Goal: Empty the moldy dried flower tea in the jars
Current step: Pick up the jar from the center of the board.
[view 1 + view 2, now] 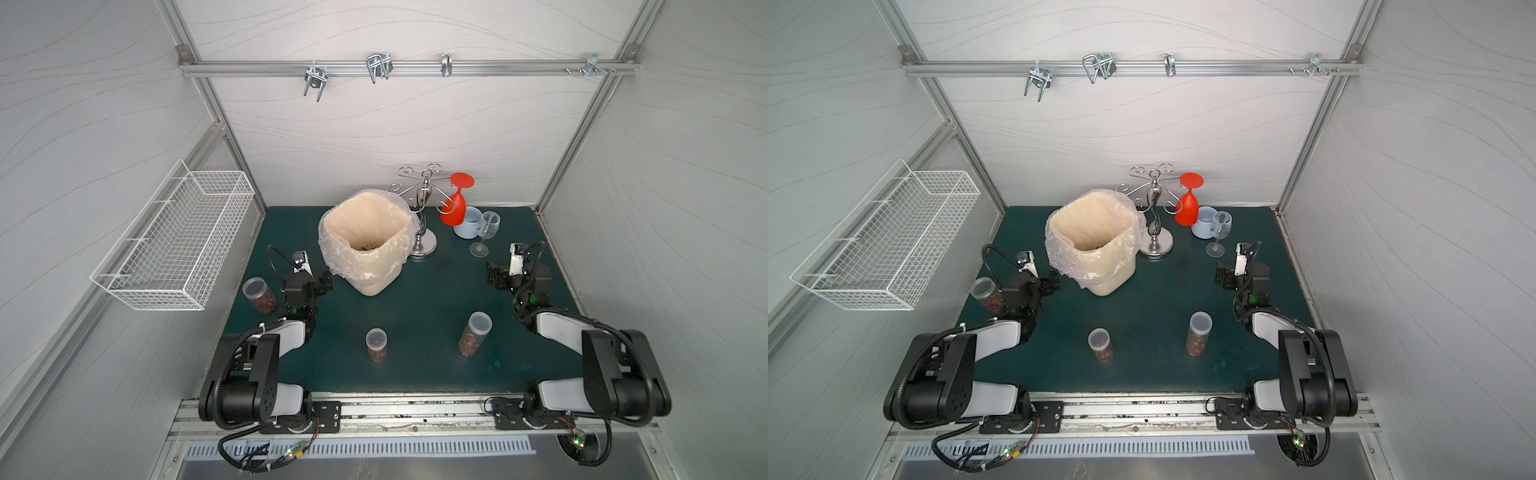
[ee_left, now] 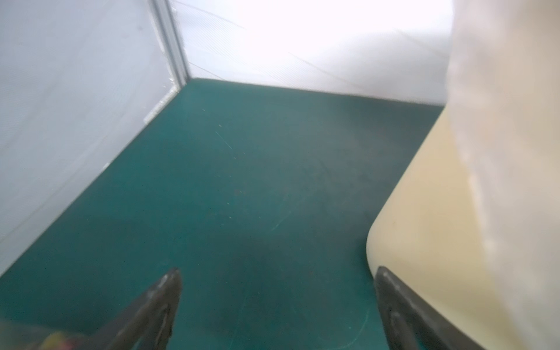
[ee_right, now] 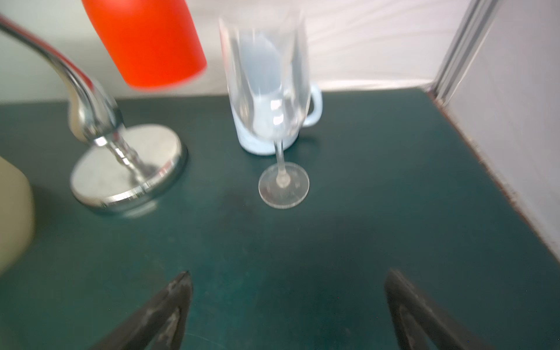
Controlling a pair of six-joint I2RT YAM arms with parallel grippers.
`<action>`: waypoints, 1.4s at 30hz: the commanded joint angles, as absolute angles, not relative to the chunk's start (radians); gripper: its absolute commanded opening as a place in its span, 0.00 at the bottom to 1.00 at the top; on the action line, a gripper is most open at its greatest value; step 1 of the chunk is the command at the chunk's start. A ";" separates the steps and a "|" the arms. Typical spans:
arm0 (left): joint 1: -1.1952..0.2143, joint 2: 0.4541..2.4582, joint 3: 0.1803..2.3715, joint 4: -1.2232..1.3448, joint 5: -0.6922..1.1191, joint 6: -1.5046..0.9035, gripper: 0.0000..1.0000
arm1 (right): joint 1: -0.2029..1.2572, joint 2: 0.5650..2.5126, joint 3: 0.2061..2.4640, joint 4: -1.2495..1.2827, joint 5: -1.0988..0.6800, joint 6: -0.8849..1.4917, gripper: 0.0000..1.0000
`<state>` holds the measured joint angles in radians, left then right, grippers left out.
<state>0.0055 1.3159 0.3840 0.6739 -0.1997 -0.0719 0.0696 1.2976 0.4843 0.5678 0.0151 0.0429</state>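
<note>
Black-fingered and spread wide, the left claw (image 2: 277, 272) holds nothing and hovers low over the green tabletop (image 2: 242, 181), one finger close beside the cream lined bin (image 2: 424, 212); I cannot tell whether they touch. The right claw (image 3: 288, 272) is just as wide and empty, and faces the clear wine glass (image 3: 283, 181) at the far right. Three lidded jars stand upright: the wide jar (image 1: 259, 295) just left of the left wrist, the short narrow jar (image 1: 376, 344) near and central, and the tall jar (image 1: 474, 333) near right. Each has reddish-brown dried flower tea (image 1: 266, 304) in its lower part. No jar appears to be in hand yet, so the first reach is pending. Next, one claw should probably clamp a jar while the other removes its lid, before tipping it over the bin.
</note>
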 commanded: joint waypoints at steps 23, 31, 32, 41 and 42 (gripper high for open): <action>-0.089 0.569 0.736 -0.430 0.346 -0.394 0.99 | 0.396 0.869 1.073 -0.510 -0.432 0.104 0.99; -0.117 0.585 0.729 -0.526 0.590 -0.352 0.99 | 0.782 0.977 1.123 -0.624 -0.366 -0.035 0.99; -0.122 0.606 0.738 -0.551 0.602 -0.325 0.99 | 0.828 1.000 1.121 -0.624 -0.347 -0.053 0.99; -0.128 0.669 0.762 -0.686 0.475 -0.193 0.99 | 1.109 1.224 1.085 -0.484 -0.230 -0.173 0.99; -0.127 0.660 0.762 -0.696 0.440 -0.192 0.99 | 1.128 1.252 1.082 -0.465 -0.234 -0.202 0.99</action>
